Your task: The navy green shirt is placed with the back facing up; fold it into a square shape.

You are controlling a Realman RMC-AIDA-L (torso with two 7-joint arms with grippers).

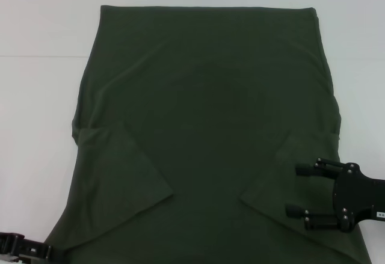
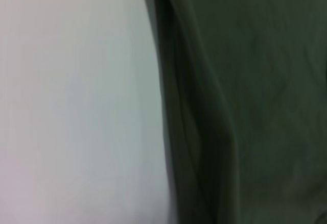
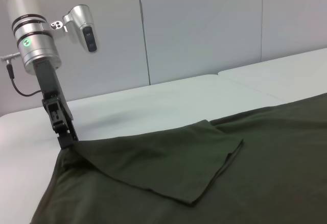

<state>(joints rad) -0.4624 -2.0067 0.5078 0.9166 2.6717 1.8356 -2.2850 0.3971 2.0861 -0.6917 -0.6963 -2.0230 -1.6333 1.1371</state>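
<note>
Soft dark olive-green shirt [image 1: 204,125], sleeves folded in, is pinched at near corner by left gripper [image 3: 65,140] for folding; right gripper [image 1: 301,198] held wide above the cloth.

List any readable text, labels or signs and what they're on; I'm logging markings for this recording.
No readable text.
The navy green shirt: plain side up, no lettering showing.
Right gripper: small white label on its mount, too small to read.
Left arm: green round sticker, illegible.

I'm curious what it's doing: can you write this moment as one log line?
shirt: flat, both sleeves folded inward | left gripper: at near-left shirt corner | right gripper: open, over right sleeve | table: white
</note>
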